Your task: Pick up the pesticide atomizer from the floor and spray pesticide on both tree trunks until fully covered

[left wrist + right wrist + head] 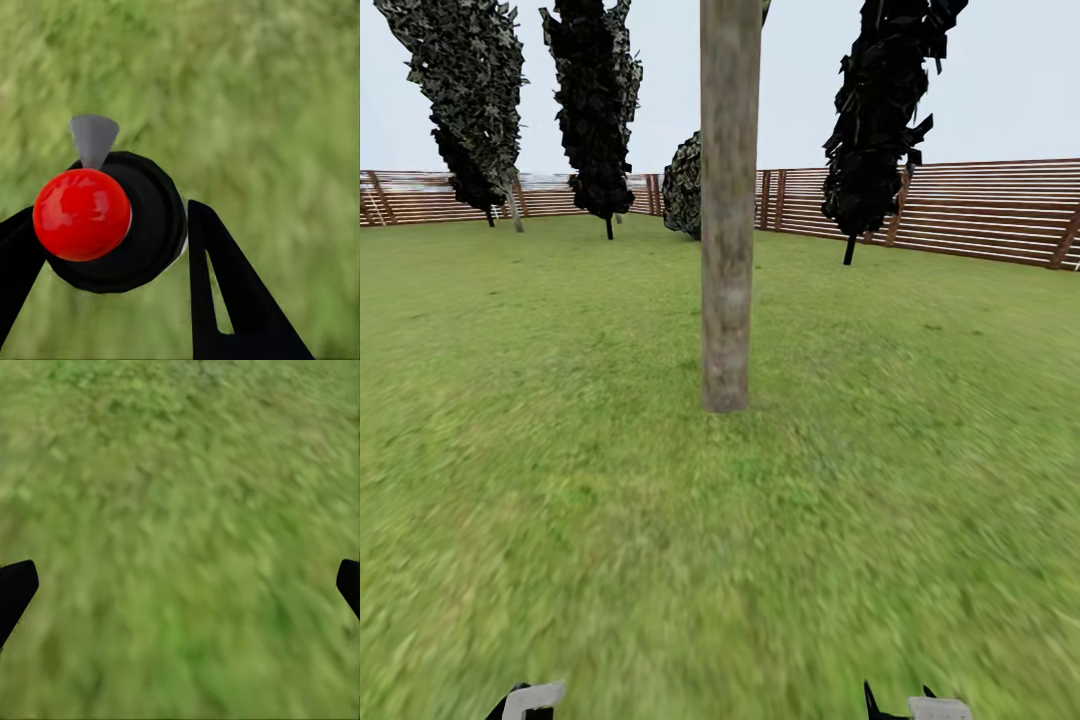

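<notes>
The pesticide atomizer (146, 225), a black round body with a red ball top and a grey cone nozzle, sits between the black fingers of my left gripper (112, 232), which is shut on it above the grass floor (270, 112). My right gripper (180, 585) is open over bare grass, its fingertips (15, 589) wide apart. In the head view a thick mottled grey-brown tree trunk (728, 220) rises straight ahead from the lawn, a few steps away. Parts of my left gripper (525, 700) and right gripper (920, 706) peek in at the bottom edge.
Dark slim cypress-like trees (598, 100) (880, 110) stand behind the trunk near a brown slat fence (980, 210) ringing the lawn. A round dark bush (683, 185) sits by the fence. Open grass (560, 450) lies on both sides of the trunk.
</notes>
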